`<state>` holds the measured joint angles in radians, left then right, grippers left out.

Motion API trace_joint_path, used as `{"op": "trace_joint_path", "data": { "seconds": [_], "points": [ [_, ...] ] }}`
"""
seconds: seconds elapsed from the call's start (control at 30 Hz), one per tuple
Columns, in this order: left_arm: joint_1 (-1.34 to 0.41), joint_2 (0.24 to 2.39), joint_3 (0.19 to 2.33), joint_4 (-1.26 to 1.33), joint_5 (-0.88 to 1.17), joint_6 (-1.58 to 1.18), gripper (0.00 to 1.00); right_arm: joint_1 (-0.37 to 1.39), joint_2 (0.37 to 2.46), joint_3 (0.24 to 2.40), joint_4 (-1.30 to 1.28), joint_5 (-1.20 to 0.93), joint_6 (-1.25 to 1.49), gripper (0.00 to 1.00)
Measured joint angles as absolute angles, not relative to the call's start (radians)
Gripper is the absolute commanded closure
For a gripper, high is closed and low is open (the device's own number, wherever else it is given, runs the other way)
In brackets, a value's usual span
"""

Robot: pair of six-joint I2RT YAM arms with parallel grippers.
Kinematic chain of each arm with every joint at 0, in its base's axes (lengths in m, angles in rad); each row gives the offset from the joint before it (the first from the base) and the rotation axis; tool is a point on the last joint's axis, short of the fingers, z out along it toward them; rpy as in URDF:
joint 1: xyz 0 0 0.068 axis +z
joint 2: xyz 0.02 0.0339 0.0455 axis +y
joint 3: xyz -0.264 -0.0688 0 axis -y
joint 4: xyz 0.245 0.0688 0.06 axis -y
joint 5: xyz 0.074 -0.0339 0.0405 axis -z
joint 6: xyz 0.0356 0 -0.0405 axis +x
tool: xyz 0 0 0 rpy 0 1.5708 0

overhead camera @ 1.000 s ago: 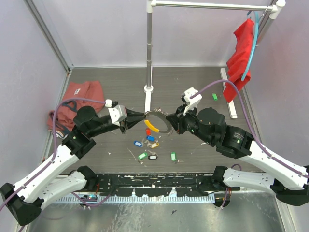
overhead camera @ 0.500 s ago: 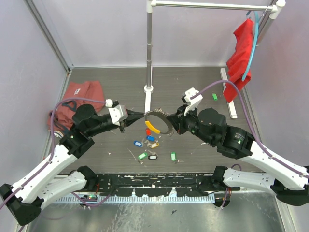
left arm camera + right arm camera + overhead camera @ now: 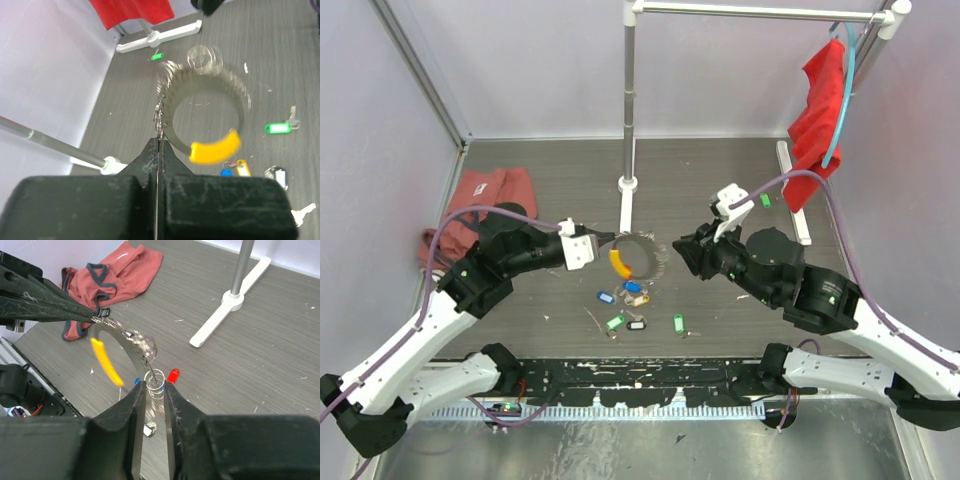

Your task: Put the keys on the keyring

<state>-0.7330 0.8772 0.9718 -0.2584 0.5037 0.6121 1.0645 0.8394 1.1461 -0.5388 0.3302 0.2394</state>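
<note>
Silvery keyring [image 3: 617, 262] pinched by left fingers [image 3: 141, 172]; keys [image 3: 606, 297] loose.

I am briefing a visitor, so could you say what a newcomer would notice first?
The keyring, silvery with a yellow section, is pinched at the rim by the left gripper. On its near side the keys with coloured tags lie scattered, and a red cloth hangs from the rail at the right.

Stand post [image 3: 628, 110] rises just behind keyring [image 3: 618, 263]; keys [image 3: 636, 298] scattered in front
</note>
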Motion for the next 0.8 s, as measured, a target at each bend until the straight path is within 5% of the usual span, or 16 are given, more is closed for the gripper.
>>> {"op": "trace_joint_path", "data": {
  "seconds": [0.43,0.8],
  "points": [
    [-0.902,0.981,1.117,-0.509,0.317,0.994,1.00,1.064,0.755,1.113,-0.542,0.418,0.237,0.57],
    [-1.063,0.992,1.120,-0.606,0.115,1.274,1.00,1.064,0.748,1.044,-0.503,0.289,0.157,0.57]
  ]
}}
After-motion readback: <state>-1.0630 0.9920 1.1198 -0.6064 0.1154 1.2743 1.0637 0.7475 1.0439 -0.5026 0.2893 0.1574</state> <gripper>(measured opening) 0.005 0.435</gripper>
